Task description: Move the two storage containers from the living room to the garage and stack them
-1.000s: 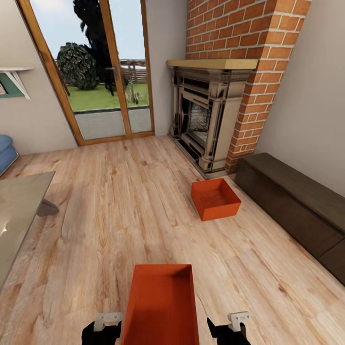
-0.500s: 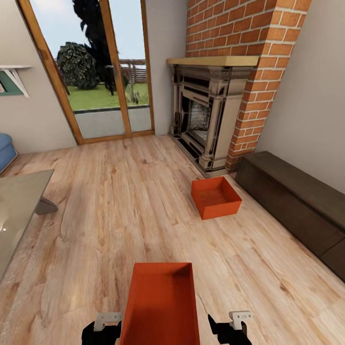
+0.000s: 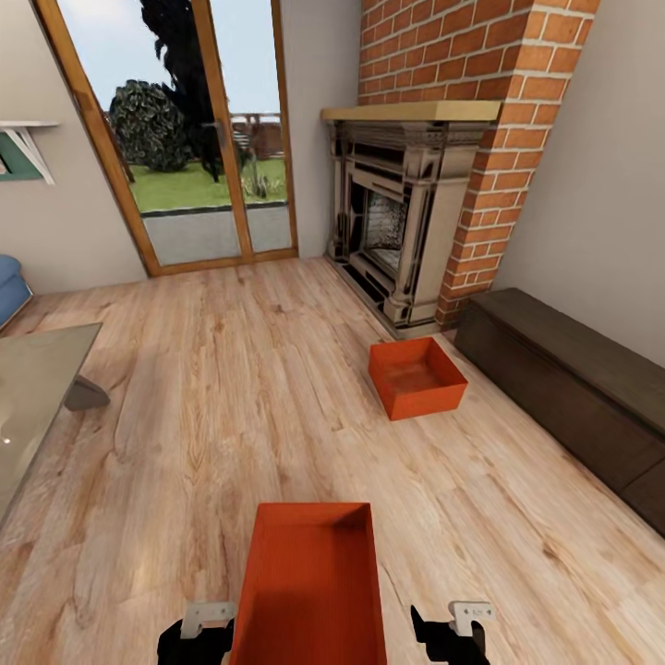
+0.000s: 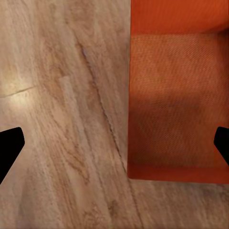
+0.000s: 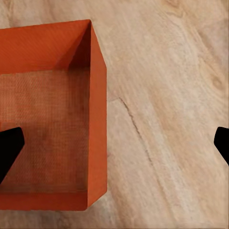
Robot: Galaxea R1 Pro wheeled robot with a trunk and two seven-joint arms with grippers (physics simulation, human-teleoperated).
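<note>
Two orange-red storage containers stand on the living room's light wood plank floor. The near container lies lengthwise right in front of me, between my arms. My left gripper is open at its left wall; in the left wrist view the left gripper has one fingertip over the container and one over the planks. My right gripper is open off its right side, and the right gripper likewise spans that wall of the container. The far container sits near the fireplace, empty.
A long dark brown bench runs along the right wall. The ornate fireplace and brick chimney stand behind the far container. A glass-topped table is at the left, a blue seat behind it. Wood-framed glass doors fill the back wall.
The whole head view has shifted slightly, so the camera moved. My right gripper has edged a little outward from the near container. Both containers rest where they were.
</note>
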